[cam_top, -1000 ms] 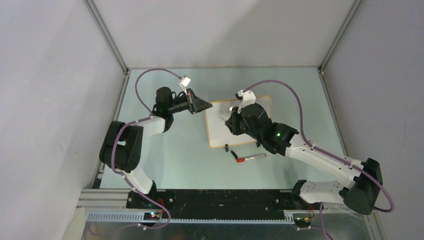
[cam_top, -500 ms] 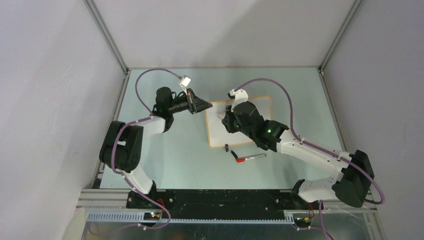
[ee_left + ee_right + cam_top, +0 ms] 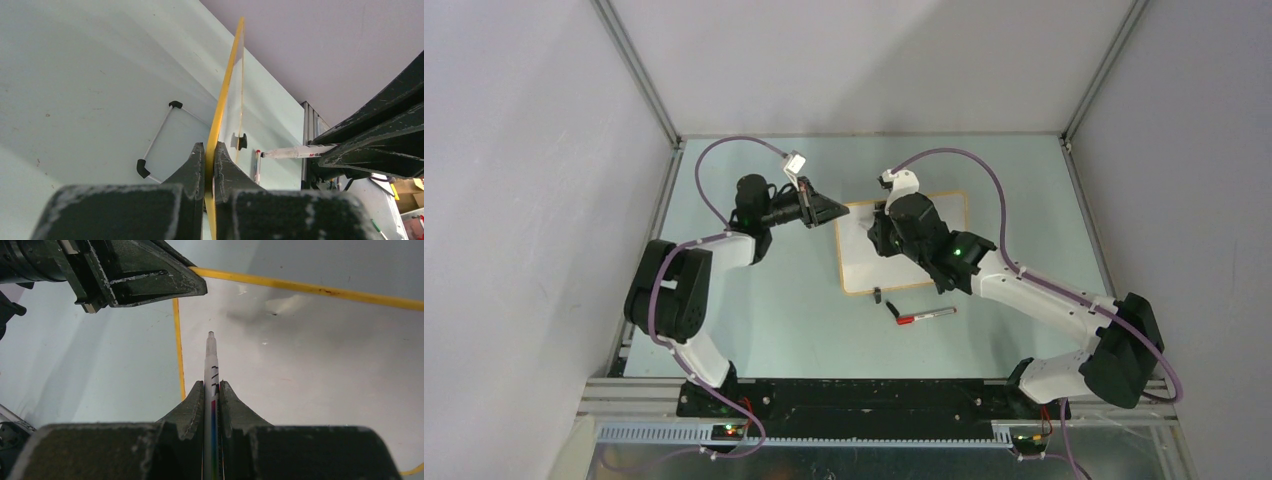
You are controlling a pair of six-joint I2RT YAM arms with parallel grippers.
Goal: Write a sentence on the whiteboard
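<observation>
At the whiteboard's [image 3: 856, 262] far-left corner, your left pincer [image 3: 842, 212] is closed narrow on the yellow frame. The left wrist view shows the frame edge-on, pinched between both fingers [image 3: 192, 165] with no gap on either side.

Over the whiteboard's left half, your right pincer [image 3: 211, 385] grips a marker [image 3: 211, 360] along its length. The uncapped tip points toward the far-left corner and lies just inside the left frame strip. You cannot tell from these views whether the tip touches the white surface. The surface around the tip reads white, with a greyish smear nearer the far frame strip.

The whiteboard itself sits on the pale green desk [image 3: 764, 300], about midway between your two arms, with its long sides running left to right. Most of its right half is covered by your right arm in the top view.

At the whiteboard's near edge, a small black clip foot [image 3: 877, 294] sits against the frame. Just nearer to you than that edge, a second marker [image 3: 924, 315] with a red cap lies flat on the desk, apart from the frame and roughly parallel to it.

Beside the whiteboard's gripped edge, the left wrist view shows a thin pale rod [image 3: 159, 135] with black ends, lying on the desk.
</observation>
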